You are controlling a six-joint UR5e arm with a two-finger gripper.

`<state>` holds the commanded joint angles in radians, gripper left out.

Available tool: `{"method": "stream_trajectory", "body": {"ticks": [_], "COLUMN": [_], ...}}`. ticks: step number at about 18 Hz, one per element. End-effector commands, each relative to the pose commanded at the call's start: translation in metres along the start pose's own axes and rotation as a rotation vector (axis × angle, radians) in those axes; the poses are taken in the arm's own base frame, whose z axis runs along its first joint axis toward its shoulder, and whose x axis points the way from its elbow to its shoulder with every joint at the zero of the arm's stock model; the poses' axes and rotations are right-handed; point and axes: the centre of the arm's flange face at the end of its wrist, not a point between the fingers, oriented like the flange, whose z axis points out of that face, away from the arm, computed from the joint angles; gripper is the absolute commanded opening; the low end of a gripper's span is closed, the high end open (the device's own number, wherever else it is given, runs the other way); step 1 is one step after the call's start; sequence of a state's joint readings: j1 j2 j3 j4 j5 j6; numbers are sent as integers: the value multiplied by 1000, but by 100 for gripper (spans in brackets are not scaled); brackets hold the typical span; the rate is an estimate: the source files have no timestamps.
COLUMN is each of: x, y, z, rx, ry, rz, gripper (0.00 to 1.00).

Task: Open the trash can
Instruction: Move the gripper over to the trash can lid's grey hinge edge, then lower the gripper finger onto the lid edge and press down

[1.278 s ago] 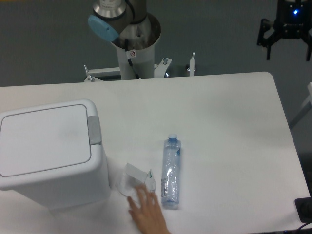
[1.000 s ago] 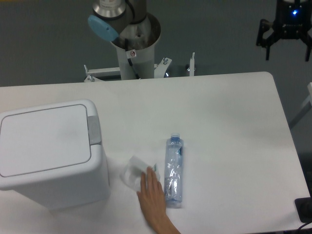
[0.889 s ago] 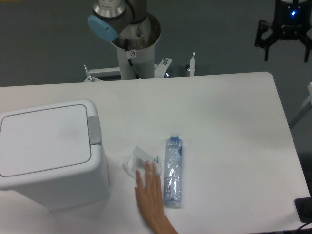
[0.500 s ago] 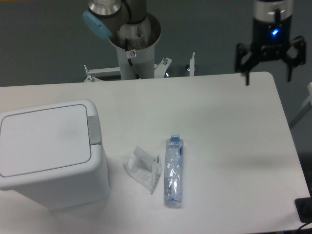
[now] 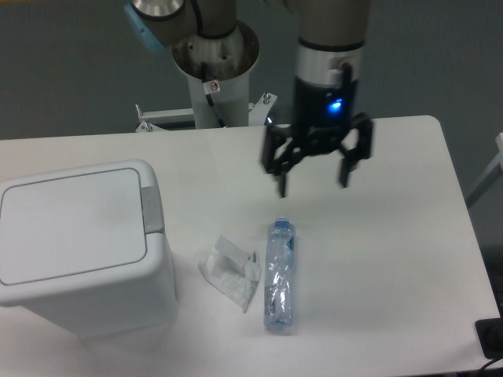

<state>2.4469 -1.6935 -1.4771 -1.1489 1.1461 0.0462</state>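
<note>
The trash can [image 5: 82, 247] is a large white boxy bin at the left of the table. Its flat white lid [image 5: 71, 224] is down, with a grey push tab [image 5: 152, 210] on its right edge. My gripper [image 5: 313, 187] hangs open and empty above the middle of the table, well to the right of the bin and above the cap end of a clear plastic bottle [image 5: 277, 275].
The bottle lies lengthwise near the table's front. A crumpled clear wrapper [image 5: 230, 271] lies between it and the bin. The arm's base column [image 5: 216, 75] stands behind the table's far edge. A dark object [image 5: 491, 338] shows at the lower right corner.
The hand that moved the wrapper has left the view. My gripper has swung from the far right corner leftward and frontward to above the table's middle. Bin and bottle have not moved.
</note>
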Motion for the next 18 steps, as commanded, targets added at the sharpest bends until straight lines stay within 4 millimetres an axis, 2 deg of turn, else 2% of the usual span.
{"method": "stream_trajectory", "body": {"ticks": [6, 13, 16, 18], "x": [37, 49, 46, 46], "y": [32, 40, 50, 49], "z": [34, 43, 56, 57], "rx": [-72, -94, -118, -108], "ry": [25, 34, 35, 35], "rz": [17, 36, 38, 39], "gripper": [100, 100, 100, 100]}}
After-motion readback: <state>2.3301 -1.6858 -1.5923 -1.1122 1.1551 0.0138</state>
